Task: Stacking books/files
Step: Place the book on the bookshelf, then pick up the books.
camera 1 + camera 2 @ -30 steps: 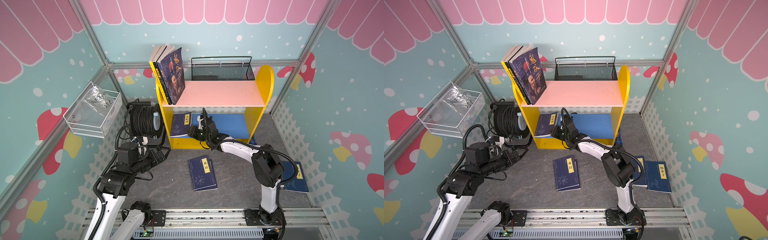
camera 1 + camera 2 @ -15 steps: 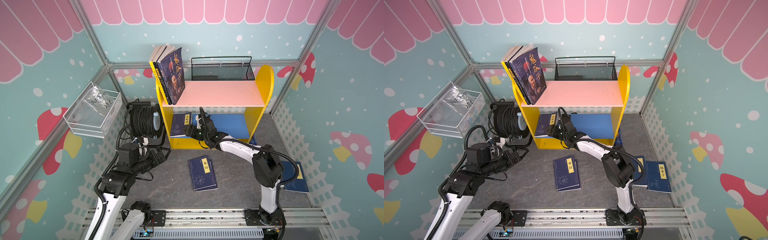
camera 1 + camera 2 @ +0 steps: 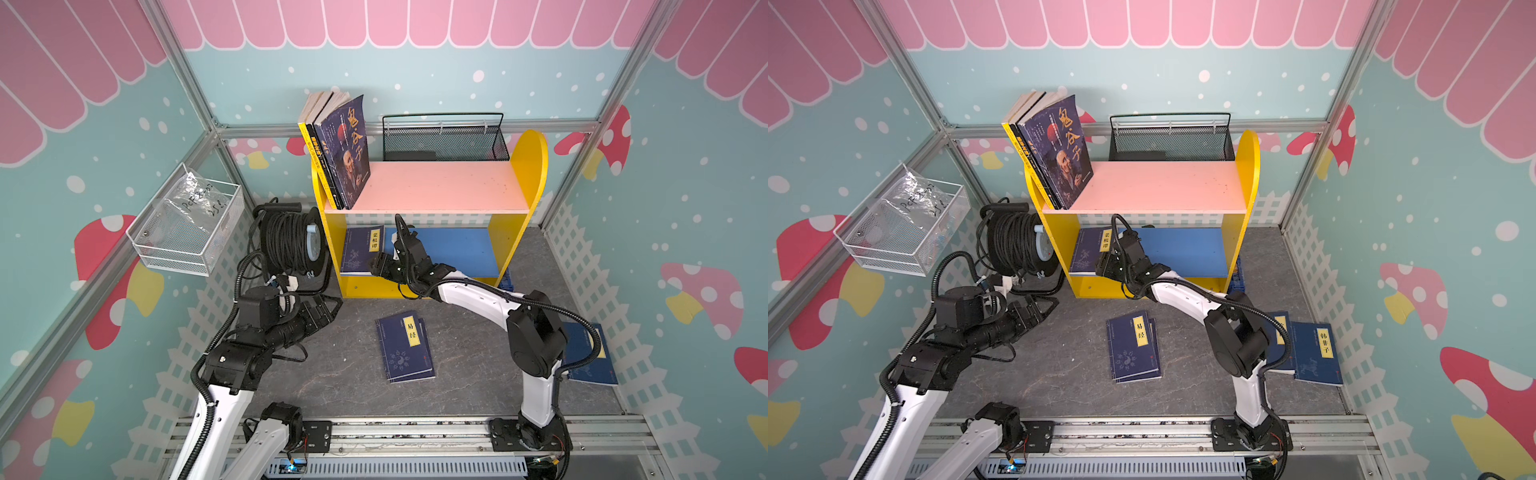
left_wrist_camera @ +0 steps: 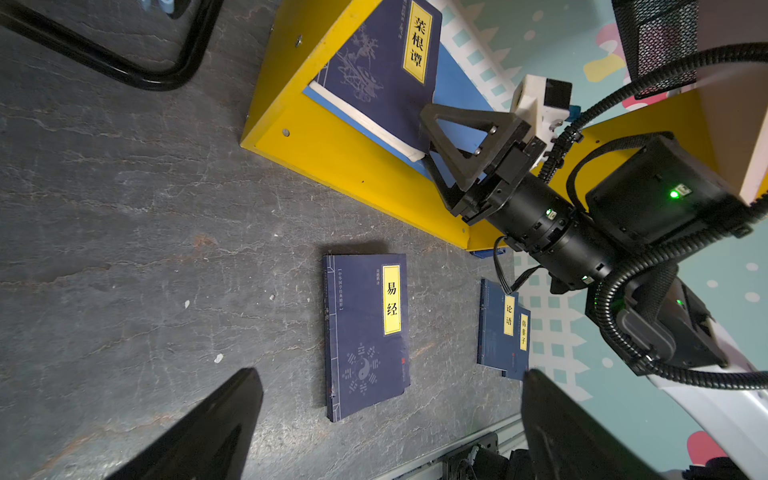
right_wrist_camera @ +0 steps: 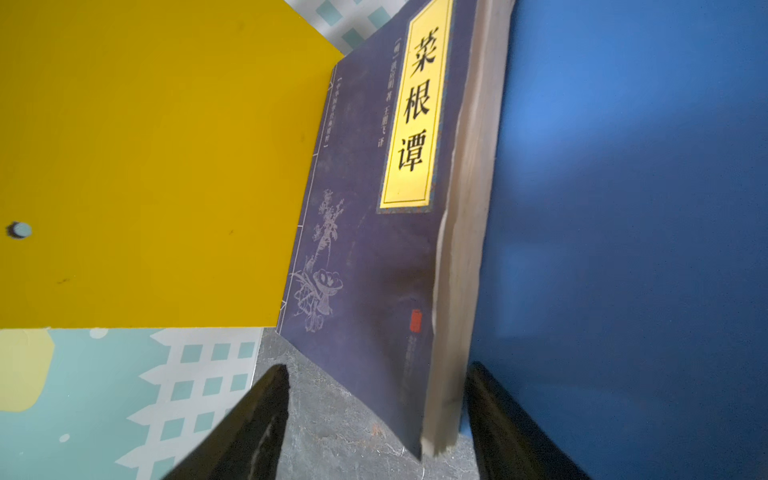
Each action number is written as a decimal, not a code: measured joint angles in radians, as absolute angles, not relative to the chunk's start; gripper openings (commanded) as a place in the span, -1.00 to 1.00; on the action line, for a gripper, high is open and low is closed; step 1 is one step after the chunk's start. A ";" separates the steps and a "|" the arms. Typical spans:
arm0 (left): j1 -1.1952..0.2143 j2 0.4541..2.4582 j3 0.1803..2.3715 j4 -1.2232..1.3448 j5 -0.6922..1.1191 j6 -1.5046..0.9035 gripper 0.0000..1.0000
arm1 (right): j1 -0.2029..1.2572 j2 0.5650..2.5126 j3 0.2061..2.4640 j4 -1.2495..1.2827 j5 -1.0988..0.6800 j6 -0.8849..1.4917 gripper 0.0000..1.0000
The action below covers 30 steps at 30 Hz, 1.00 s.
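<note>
A navy book with a yellow label (image 3: 360, 249) (image 3: 1090, 249) (image 5: 374, 208) lies on the yellow rack's blue lower shelf (image 3: 457, 249), against its left wall. My right gripper (image 3: 384, 259) (image 3: 1106, 262) (image 5: 376, 368) stands open, its fingers on either side of that book's near corner. Two other navy books lie stacked flat on the floor. My left gripper (image 3: 332, 303) (image 4: 390, 374) hangs open and empty to the left of them. Two more navy books (image 3: 1316, 353) (image 4: 503, 328) lie behind the right arm. Three thicker books (image 3: 340, 149) lean upright on the pink top shelf (image 3: 436, 187).
A black cable reel (image 3: 286, 241) stands left of the rack, close to my left arm. A white wire basket (image 3: 187, 224) hangs on the left wall. A black mesh basket (image 3: 444, 137) sits behind the top shelf. The arms' rail (image 3: 415, 432) runs along the front.
My right gripper's jaws have widened around the shelf book's corner, and the gripper has shifted slightly left. The left arm has not moved.
</note>
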<state>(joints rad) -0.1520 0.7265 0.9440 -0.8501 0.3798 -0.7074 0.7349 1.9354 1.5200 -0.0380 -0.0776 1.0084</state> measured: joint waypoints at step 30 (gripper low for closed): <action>-0.295 0.780 0.553 -0.572 0.518 -0.846 0.97 | 0.860 1.274 0.840 -0.204 0.133 0.840 0.51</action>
